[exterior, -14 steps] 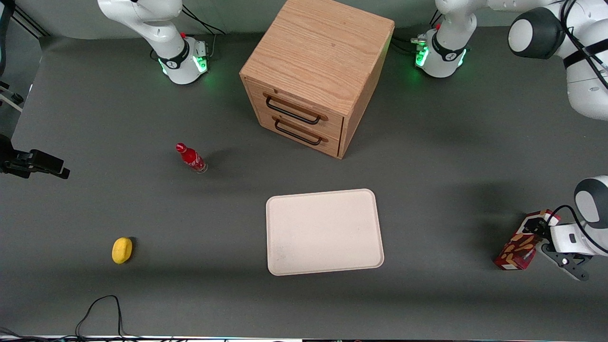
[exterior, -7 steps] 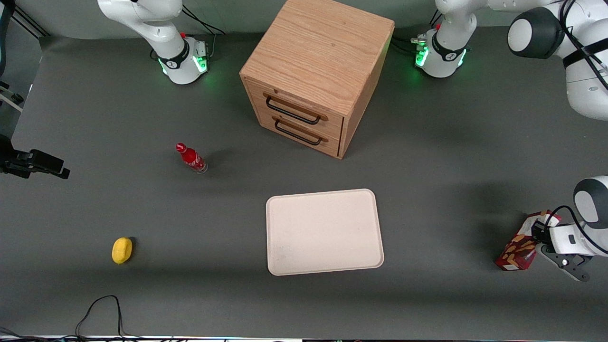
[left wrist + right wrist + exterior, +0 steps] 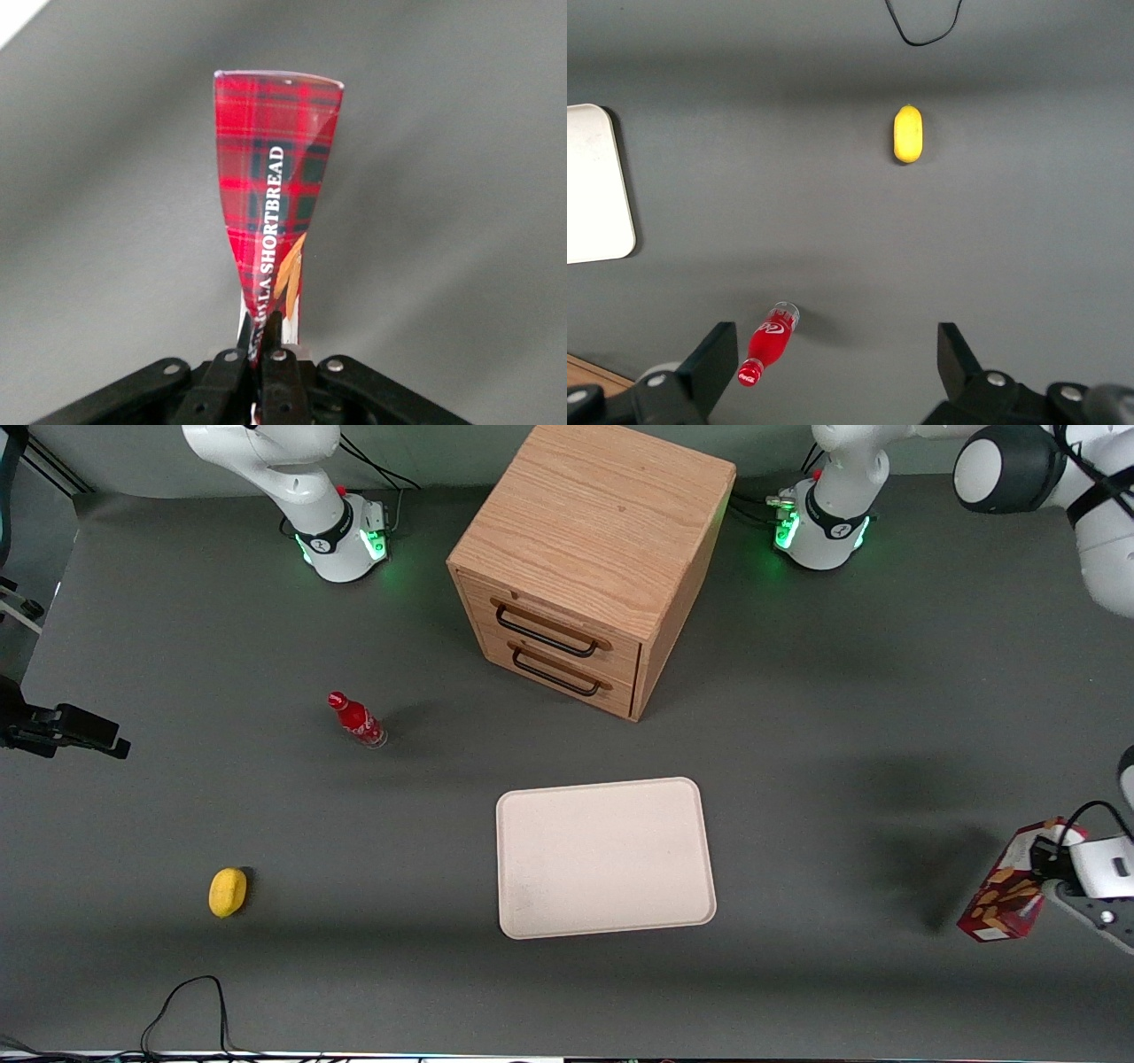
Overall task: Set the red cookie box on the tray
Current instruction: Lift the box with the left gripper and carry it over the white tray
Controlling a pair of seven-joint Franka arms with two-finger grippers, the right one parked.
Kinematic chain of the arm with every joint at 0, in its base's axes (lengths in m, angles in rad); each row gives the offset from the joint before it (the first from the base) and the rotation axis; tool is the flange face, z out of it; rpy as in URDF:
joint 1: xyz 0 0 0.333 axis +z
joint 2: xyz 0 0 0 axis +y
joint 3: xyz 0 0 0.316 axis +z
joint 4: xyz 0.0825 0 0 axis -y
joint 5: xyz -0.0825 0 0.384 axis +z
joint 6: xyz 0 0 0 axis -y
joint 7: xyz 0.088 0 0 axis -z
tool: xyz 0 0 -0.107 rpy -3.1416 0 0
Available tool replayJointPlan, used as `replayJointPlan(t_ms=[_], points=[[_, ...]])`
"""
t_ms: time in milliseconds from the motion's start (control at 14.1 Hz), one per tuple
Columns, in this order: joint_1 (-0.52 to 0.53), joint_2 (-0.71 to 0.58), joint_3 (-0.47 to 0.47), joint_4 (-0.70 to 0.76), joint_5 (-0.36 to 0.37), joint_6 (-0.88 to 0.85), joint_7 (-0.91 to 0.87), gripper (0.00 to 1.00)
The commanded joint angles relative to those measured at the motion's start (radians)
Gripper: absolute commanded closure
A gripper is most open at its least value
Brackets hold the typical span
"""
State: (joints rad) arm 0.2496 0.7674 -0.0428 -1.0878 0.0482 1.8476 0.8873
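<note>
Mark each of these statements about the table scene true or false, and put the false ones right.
1. The left arm's claw is shut on the long dark-red cardboard cookie box. True; the box hangs clear of the table, its shadow lying apart from it.
2. The cookie box lies on the flat cream-white rectangular tray. False; the tray holds nothing, and the box is toward the working arm's end of the table.
3. The small red bottle lies on its side. False; it stands upright.
4. The wooden two-drawer cabinet has both drawers shut. True.
5. The yellow rounded object is nearer the front camera than the bottle. True.
</note>
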Motion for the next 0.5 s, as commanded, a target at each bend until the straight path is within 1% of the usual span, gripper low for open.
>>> replayJointPlan(t_ms=[0, 213, 426], points=[[0.000, -0.129, 0.003, 0.054, -0.024, -0.140, -0.021, 1.00], [0.003, -0.245, 0.009, 0.054, -0.024, -0.229, -0.025, 1.00], [0.003, -0.301, 0.011, 0.052, -0.025, -0.267, -0.027, 1.00]])
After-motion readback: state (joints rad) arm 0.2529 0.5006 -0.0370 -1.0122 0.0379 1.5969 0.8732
